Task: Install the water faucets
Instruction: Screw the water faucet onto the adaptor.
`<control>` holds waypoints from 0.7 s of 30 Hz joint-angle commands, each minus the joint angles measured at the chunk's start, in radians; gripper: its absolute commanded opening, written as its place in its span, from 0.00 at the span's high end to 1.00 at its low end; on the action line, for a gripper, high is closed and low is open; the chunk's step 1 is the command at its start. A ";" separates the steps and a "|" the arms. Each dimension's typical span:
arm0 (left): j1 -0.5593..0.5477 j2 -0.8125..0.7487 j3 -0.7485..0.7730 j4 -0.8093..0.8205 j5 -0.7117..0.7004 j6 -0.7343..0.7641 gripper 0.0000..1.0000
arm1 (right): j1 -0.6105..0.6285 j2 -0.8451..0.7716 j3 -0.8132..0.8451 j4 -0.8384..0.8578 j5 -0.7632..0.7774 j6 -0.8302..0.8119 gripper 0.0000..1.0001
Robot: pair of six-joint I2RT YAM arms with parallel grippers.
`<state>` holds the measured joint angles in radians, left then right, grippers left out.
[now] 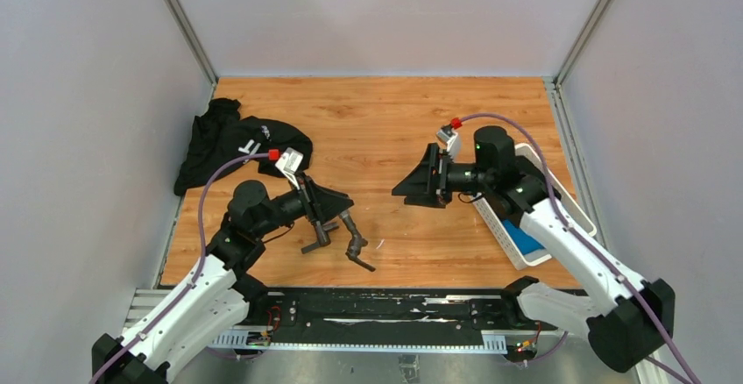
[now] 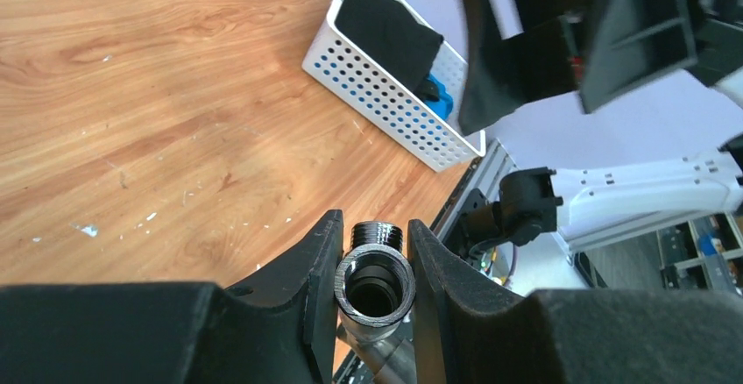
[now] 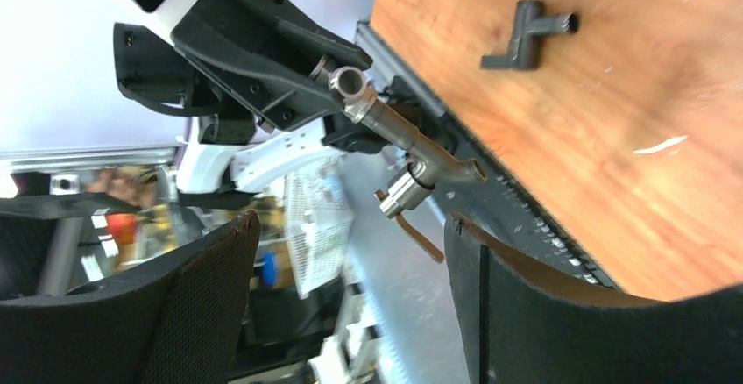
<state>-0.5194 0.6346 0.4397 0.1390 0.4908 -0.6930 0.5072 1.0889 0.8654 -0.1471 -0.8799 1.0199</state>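
Observation:
My left gripper (image 1: 344,212) is shut on the open pipe end of a dark-grey water faucet (image 1: 355,242) and holds it over the table. In the left wrist view the jaws (image 2: 375,229) press both sides of the faucet's round socket (image 2: 375,286), with a threaded stub behind it. From the right wrist, that faucet (image 3: 399,138) hangs with its spout and thin lever handle pointing down. A second, T-shaped faucet piece (image 1: 317,242) (image 3: 524,37) lies loose on the wood beside it. My right gripper (image 1: 419,182) (image 3: 350,235) hovers open and empty, facing the left one.
A black cloth garment (image 1: 223,138) lies crumpled at the far left. A white perforated basket (image 1: 536,222) (image 2: 385,95) with dark and blue items stands at the right, under the right arm. Grey walls enclose three sides. A black rail (image 1: 377,309) runs along the near edge.

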 commanded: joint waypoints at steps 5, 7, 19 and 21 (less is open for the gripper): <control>0.004 0.052 0.091 -0.083 -0.109 -0.048 1.00 | 0.091 -0.217 0.031 -0.169 0.372 -0.460 0.28; 0.005 0.083 0.098 -0.088 -0.130 -0.069 1.00 | 0.157 -0.257 0.018 -0.169 0.485 -0.544 0.30; 0.018 0.205 0.158 -0.056 -0.180 -0.157 1.00 | 0.696 -0.345 -0.218 0.121 1.096 -0.957 0.30; 0.019 0.208 0.155 -0.056 -0.190 -0.163 1.00 | 0.775 -0.341 -0.261 0.204 1.189 -1.013 0.29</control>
<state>-0.5072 0.8436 0.5594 0.0360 0.3275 -0.8188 1.1553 0.7536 0.6849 -0.1314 0.0639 0.1890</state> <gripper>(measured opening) 0.335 0.706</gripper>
